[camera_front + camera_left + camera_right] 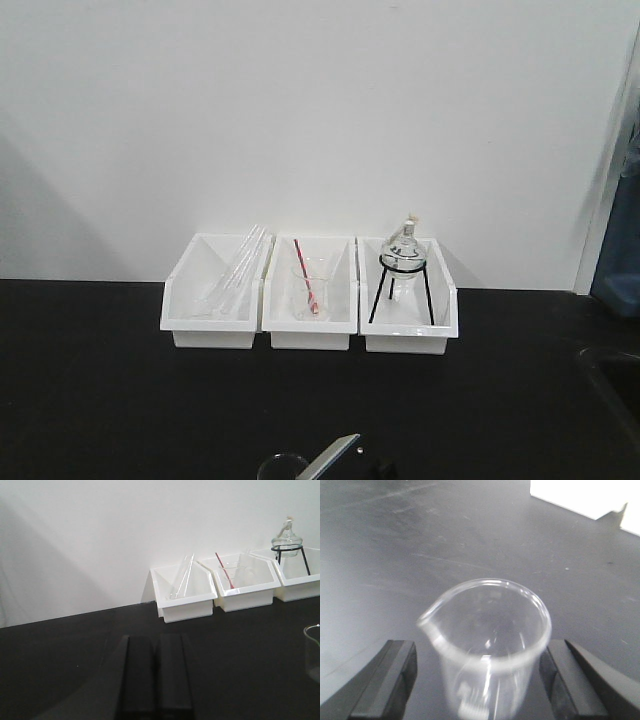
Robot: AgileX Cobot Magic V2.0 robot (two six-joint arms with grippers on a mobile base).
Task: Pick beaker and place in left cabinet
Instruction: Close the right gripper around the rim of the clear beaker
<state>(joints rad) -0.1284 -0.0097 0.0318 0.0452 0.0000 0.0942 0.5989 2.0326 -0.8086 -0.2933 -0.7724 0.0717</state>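
Observation:
The small clear beaker [487, 645] stands upright on the black tabletop, its pour spout pointing left in the right wrist view. My right gripper [477, 669] is open with one dark finger on each side of it. The left finger [395, 672] stands apart from the glass, and the right finger [557, 672] is close to the rim. The beaker's rim [283, 465] also shows at the bottom edge of the front view and at the right edge of the left wrist view [312, 652]. My left gripper [156, 642] is shut and empty, well above the table. The left cabinet is out of view.
Three white bins [310, 330] stand in a row against the white wall. They hold glass tubes [235, 275], a beaker with a red rod [310, 285] and a flask on a black tripod [404, 265]. A recessed edge [612, 375] lies at the table's right.

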